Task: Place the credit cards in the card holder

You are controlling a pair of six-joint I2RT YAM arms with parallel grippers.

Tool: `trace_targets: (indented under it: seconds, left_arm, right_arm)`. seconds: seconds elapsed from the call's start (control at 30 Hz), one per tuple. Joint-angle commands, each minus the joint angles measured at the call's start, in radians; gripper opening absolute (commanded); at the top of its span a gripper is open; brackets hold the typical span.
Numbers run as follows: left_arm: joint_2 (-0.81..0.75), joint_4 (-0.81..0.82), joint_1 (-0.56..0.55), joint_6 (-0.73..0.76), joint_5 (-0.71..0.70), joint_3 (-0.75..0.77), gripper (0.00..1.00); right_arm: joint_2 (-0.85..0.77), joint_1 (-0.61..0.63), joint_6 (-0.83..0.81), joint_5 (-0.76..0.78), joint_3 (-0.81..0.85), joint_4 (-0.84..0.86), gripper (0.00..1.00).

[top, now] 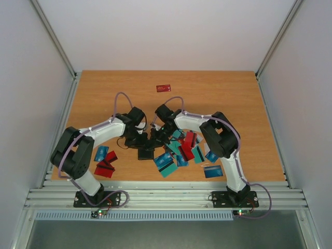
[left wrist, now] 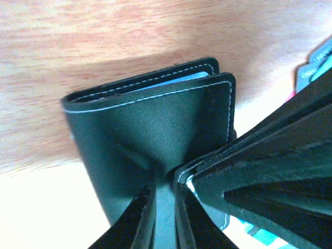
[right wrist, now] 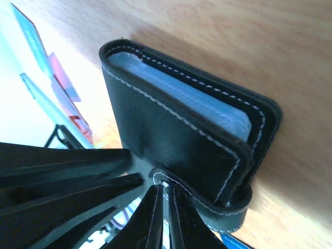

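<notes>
Meeting near the table's [top: 104, 88] near edge, held the card holder [top: 147, 153] clamped, left jaws on its cover [left wrist: 155, 129], right jaws on its snap tab [right wrist: 228, 207], seemingly to open it for the credit cards [top: 181, 150].

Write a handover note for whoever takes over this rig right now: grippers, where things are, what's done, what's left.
Left gripper: shut on the card holder.
Right gripper: shut at its snap tab.
Holder lies folded on the table between the arms.
Cards lie loose either side; one red card sits far back.
Done: unclear, pale edges show inside.
To do: load the loose cards.
</notes>
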Motion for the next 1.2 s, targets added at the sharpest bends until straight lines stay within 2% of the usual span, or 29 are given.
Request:
trace_targets:
  seconds: [0.0, 0.1, 0.17, 0.3, 0.33, 0.37, 0.4, 0.47, 0.5, 0.63, 0.8, 0.9, 1.0, 1.07, 1.1, 1.17]
  left_arm:
    - [-0.096, -0.079, -0.005, 0.008, -0.084, 0.078, 0.17]
    - [-0.159, -0.127, -0.001, 0.018, -0.129, 0.132, 0.29]
    - [-0.199, -0.147, 0.009, 0.028, -0.158, 0.165, 0.39]
    - [-0.274, -0.183, 0.048, 0.063, -0.220, 0.229, 0.68]
    - [-0.290, -0.189, 0.061, 0.076, -0.231, 0.243, 0.74]
    - [-0.308, -0.193, 0.077, 0.085, -0.242, 0.257, 0.78]
    - [-0.324, -0.191, 0.096, 0.094, -0.250, 0.262, 0.82]
    - [-0.353, -0.181, 0.136, 0.114, -0.259, 0.265, 0.97]
    - [-0.364, -0.175, 0.155, 0.123, -0.260, 0.267, 0.99]
    - [-0.380, -0.154, 0.211, 0.164, -0.304, 0.272, 0.99]
    - [-0.423, -0.073, 0.244, 0.219, -0.375, 0.225, 0.99]
    - [-0.476, 0.025, 0.265, 0.259, -0.377, 0.152, 0.99]
    - [-0.549, 0.187, 0.269, 0.316, -0.382, 0.021, 0.99]
    - [-0.579, 0.297, 0.270, 0.341, -0.453, -0.057, 0.99]
    - [-0.591, 0.352, 0.272, 0.353, -0.482, -0.097, 0.99]
    - [-0.616, 0.474, 0.273, 0.398, -0.492, -0.192, 0.98]
  right_arm:
    - [-0.087, 0.016, -0.100, 0.149, 0.050, -0.193, 0.07]
    - [-0.185, -0.020, -0.130, 0.180, 0.072, -0.245, 0.14]
    - [-0.254, -0.055, -0.138, 0.192, 0.077, -0.264, 0.26]
    - [-0.408, -0.136, -0.169, 0.231, 0.086, -0.308, 0.60]
    - [-0.439, -0.156, -0.179, 0.240, 0.089, -0.321, 0.85]
    - [-0.469, -0.177, -0.183, 0.252, 0.093, -0.333, 0.97]
    - [-0.500, -0.196, -0.212, 0.269, 0.098, -0.348, 0.98]
    - [-0.564, -0.239, -0.240, 0.322, 0.098, -0.371, 0.98]
    - [-0.599, -0.268, -0.245, 0.366, 0.089, -0.372, 0.99]
    - [-0.730, -0.357, -0.263, 0.506, 0.039, -0.348, 0.98]
    - [-0.890, -0.365, -0.254, 0.818, -0.074, -0.227, 0.99]
    - [-0.959, -0.366, -0.311, 0.930, -0.105, -0.190, 0.98]
    - [-0.969, -0.366, -0.379, 1.022, -0.108, -0.181, 0.98]
    - [-0.947, -0.365, -0.465, 1.003, -0.101, -0.194, 0.99]
    - [-0.922, -0.365, -0.498, 0.995, -0.087, -0.225, 0.98]
    - [-0.849, -0.369, -0.478, 1.079, -0.025, -0.318, 0.99]
